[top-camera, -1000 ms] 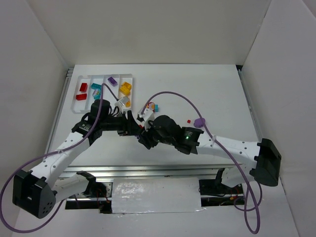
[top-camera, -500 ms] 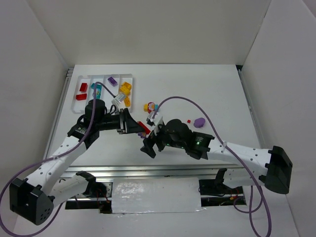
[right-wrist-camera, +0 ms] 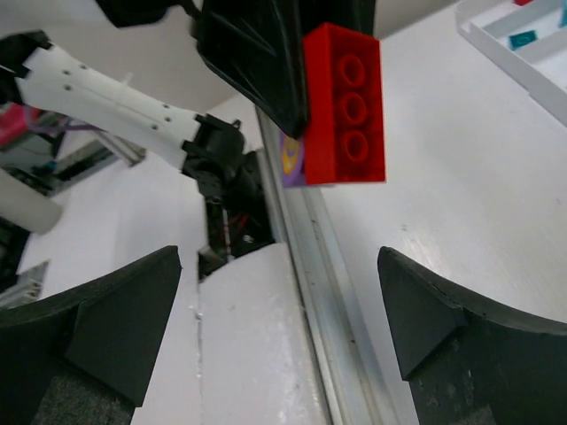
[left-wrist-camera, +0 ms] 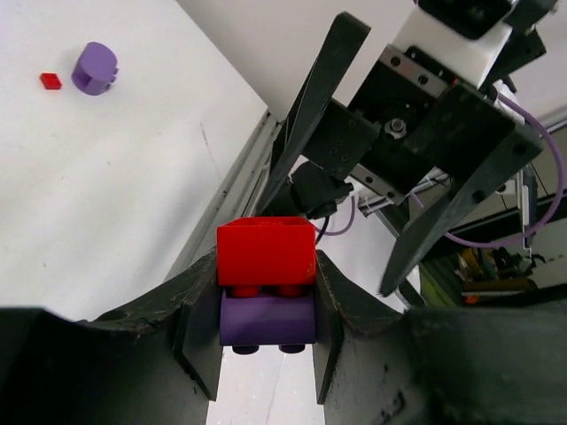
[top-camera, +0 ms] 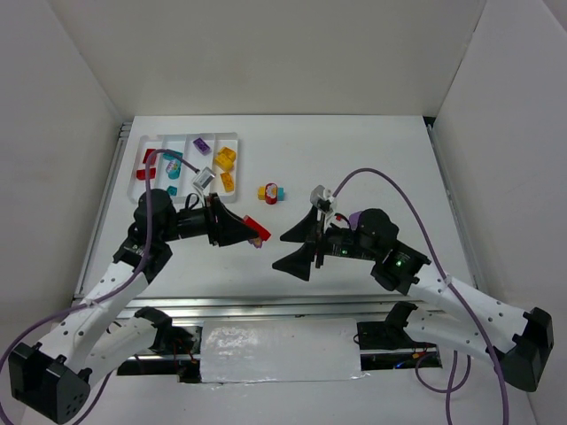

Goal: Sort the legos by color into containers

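Nearest us, the left hand is pinching a red-on-purple stack clear of the desk: a red brick pressed onto a purple brick, the pair lodged between its two fingers. Directly opposite, tips towards that stack but apart from it, the right hand stands spread wide with nothing in it. We judge that this is the separating step, since two colours locked together cannot go into one container. The next move calls for the right hand to come in square, close on whichever brick sticks out past the left fingers, and pull or twist it off while the left hand grips firmly. Beyond the right hand lie a round purple piece and a tiny red bit, and beyond the gap between both hands a small yellow-and-red cluster, all unsorted. Farthest off, beyond the left hand, sits the white tray, its compartments holding red, teal, purple and yellow legos in turn.
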Tool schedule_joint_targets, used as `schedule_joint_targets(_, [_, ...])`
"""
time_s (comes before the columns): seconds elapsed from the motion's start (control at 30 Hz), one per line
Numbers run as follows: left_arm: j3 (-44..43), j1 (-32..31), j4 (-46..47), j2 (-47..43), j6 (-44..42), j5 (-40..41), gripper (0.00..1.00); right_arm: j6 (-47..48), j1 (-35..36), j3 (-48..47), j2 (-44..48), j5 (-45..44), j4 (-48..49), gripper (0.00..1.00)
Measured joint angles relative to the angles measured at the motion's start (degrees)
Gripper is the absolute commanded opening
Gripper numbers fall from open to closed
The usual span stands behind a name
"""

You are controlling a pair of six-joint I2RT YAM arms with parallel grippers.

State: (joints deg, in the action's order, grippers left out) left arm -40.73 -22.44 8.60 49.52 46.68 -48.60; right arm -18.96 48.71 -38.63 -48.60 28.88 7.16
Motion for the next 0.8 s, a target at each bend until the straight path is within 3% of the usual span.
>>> schedule_joint_targets(0.33, [7.4, -0.2, 15.0, -3.5, 9.0, -2.7, 0.00, -15.6, -0.5, 1.6, -1.7, -0.6, 13.9, 0.75])
schedule_joint_targets(0.53, [7.6, -0.2, 22.2, -7.8, 13.6, -1.8, 0.00, -23.2, -0.5, 7.2, -3.7, -2.1, 25.7, 0.73])
schedule_joint_targets(0.8, [8.3, -0.3, 24.6, -10.1, 16.9, 2.1, 0.00, -26.8, 1.3, 7.8, -5.9, -2.8, 36.9, 0.72])
